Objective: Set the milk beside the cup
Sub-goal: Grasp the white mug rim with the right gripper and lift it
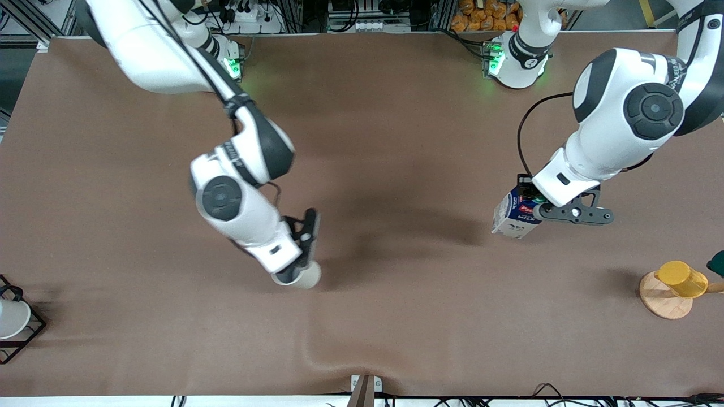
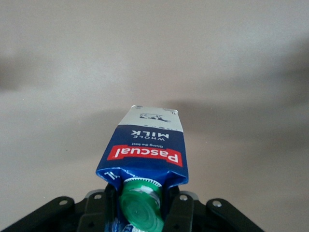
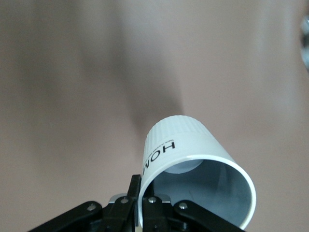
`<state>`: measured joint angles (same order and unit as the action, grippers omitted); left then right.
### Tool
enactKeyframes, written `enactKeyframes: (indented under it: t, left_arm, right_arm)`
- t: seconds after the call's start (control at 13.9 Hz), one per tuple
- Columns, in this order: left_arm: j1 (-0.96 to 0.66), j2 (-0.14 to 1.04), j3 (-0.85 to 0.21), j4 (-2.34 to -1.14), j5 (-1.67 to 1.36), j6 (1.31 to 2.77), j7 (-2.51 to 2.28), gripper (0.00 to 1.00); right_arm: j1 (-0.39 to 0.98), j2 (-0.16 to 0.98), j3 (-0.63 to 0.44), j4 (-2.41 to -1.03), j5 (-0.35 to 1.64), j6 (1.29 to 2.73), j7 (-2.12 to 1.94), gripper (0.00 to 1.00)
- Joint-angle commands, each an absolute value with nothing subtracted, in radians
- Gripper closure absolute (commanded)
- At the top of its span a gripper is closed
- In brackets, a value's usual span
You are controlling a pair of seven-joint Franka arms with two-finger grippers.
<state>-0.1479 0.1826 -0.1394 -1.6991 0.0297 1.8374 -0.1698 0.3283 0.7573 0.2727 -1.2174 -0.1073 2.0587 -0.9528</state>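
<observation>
The milk [image 1: 512, 215], a dark blue and white carton with a green cap [image 2: 142, 210] and a red label band, is tilted in my left gripper [image 1: 537, 209], toward the left arm's end of the table. In the left wrist view the gripper [image 2: 142, 208] is shut on the carton's [image 2: 145, 145] top, one finger [image 2: 179, 205] on each side of the cap. The cup [image 1: 305, 276], a cream-white mug with dark lettering, hangs tilted in my right gripper [image 1: 300, 263]. In the right wrist view the gripper [image 3: 145, 193] pinches the mug's [image 3: 193, 145] rim wall. The two stand well apart.
A yellow cup [image 1: 681, 280] hangs on a wooden stand with a round base at the left arm's end. A plain white cup [image 1: 11, 319] sits in a black wire rack [image 1: 34, 330] at the right arm's end. The brown cloth [image 1: 396, 113] has a fold near the front edge.
</observation>
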Motion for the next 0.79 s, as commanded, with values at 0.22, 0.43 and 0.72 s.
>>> enactKeyframes:
  t: [0.22, 0.43, 0.72]
  left_arm:
    - [-0.143, 0.172, -0.150, -1.667, -0.064, 1.772, -0.193, 0.78]
    - [-0.146, 0.173, -0.153, -1.651, -0.064, 1.761, -0.207, 0.78]
    - [-0.152, 0.183, -0.163, -1.649, -0.066, 1.761, -0.222, 0.77]
  right_arm:
    - [0.454, 0.834, 0.267, -1.197, -0.126, 2.192, -1.106, 1.00]
    - [0.486, 0.834, 0.267, -1.207, -0.114, 2.191, -0.949, 1.00]
    - [0.546, 0.851, 0.264, -1.223, -0.129, 2.191, -0.712, 1.00]
